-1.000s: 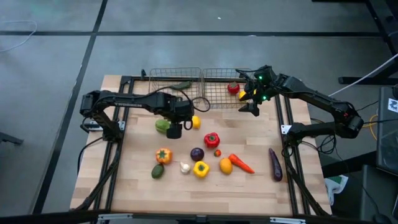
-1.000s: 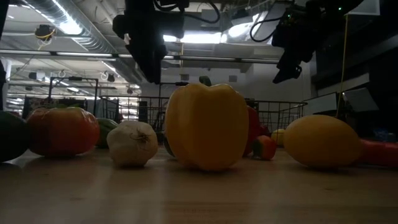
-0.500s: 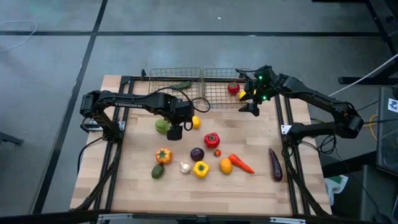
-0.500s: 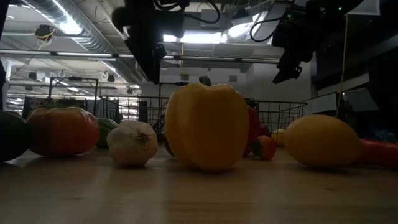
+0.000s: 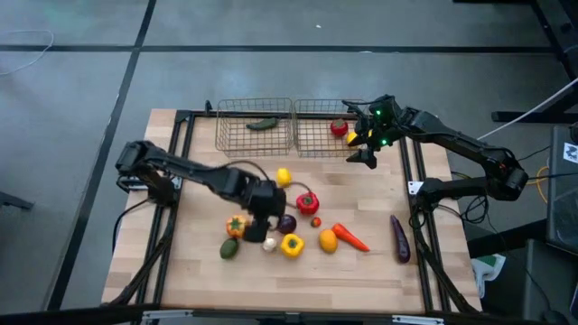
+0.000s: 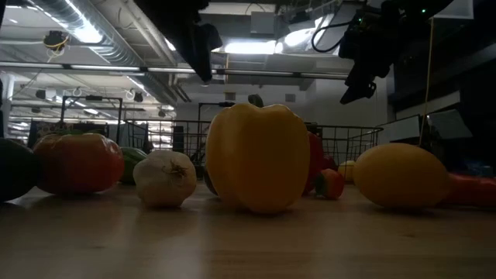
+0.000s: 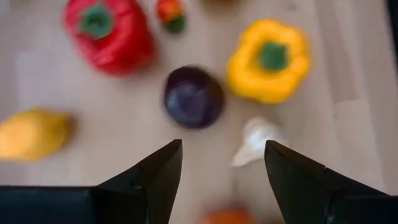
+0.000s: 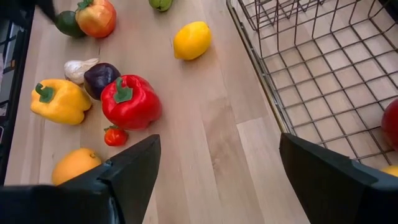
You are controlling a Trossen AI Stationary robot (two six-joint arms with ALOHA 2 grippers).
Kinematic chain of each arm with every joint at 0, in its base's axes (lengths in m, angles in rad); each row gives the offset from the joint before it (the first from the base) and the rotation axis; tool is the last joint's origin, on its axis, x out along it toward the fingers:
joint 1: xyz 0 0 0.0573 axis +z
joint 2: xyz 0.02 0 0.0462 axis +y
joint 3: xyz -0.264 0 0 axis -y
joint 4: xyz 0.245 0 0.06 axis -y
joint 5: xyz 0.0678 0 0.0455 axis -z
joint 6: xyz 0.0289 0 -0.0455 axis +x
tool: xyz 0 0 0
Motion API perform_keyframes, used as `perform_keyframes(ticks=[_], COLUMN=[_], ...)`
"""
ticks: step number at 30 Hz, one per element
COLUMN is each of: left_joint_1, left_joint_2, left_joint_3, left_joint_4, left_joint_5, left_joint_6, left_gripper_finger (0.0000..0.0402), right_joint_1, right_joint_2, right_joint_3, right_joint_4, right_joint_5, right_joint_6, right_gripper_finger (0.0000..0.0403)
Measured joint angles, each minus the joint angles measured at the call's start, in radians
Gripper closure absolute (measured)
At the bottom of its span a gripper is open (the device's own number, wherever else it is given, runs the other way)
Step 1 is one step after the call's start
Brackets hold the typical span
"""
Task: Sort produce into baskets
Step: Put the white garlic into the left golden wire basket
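My left gripper (image 5: 263,219) is open and empty over the middle of the table. In the left wrist view (image 7: 222,146) its fingers stand above the purple onion (image 7: 193,96) and the garlic (image 7: 255,140). The yellow pepper (image 7: 268,59), red pepper (image 7: 109,34) and lemon (image 7: 31,134) lie around them. My right gripper (image 5: 363,150) is open and empty, raised by the near right corner of the right basket (image 5: 312,140), which holds a tomato (image 5: 339,127). The left basket (image 5: 237,135) holds a cucumber (image 5: 263,124).
On the wooden table lie an orange pepper (image 5: 237,226), an avocado (image 5: 228,248), a small tomato (image 5: 316,221), an orange (image 5: 328,240), a carrot (image 5: 352,238) and an eggplant (image 5: 399,238). A green piece (image 8: 160,3) lies near the lemon (image 8: 192,40). Both baskets stand at the far edge.
My left gripper has gone from beside the lemon toward the table's near edge and a little to the right. It now stands over the purple onion and garlic. My right arm has kept still. No produce has moved.
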Motion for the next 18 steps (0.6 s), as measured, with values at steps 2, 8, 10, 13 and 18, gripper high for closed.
perform_keyframes(ticks=[2,8,10,13,18], left_joint_1=[-0.034,-0.101,-0.112,-0.122,-0.123], left_joint_2=[0.018,0.096,0.123,0.162,0.205], left_joint_3=[0.000,0.000,0.000,0.000,0.000], left_joint_4=[0.019,0.080,0.085,0.088,0.087], left_joint_5=[0.000,-0.002,-0.004,-0.005,-0.005], left_joint_6=[-0.014,-0.046,-0.048,-0.066,-0.075], left_gripper_finger=[0.0178,0.0178,0.0178,0.0178,0.0178], right_joint_1=[0.000,0.000,0.000,0.000,0.000], right_joint_2=[0.000,0.000,0.000,0.000,0.000], right_joint_3=[0.000,0.000,0.000,0.000,0.000], right_joint_4=[-0.001,-0.002,-0.002,-0.002,-0.003], right_joint_5=[0.000,0.000,-0.001,0.000,0.000], right_joint_6=[0.000,0.000,0.000,0.000,0.000], right_gripper_finger=[0.0077,0.0077,0.0077,0.0077,0.0077])
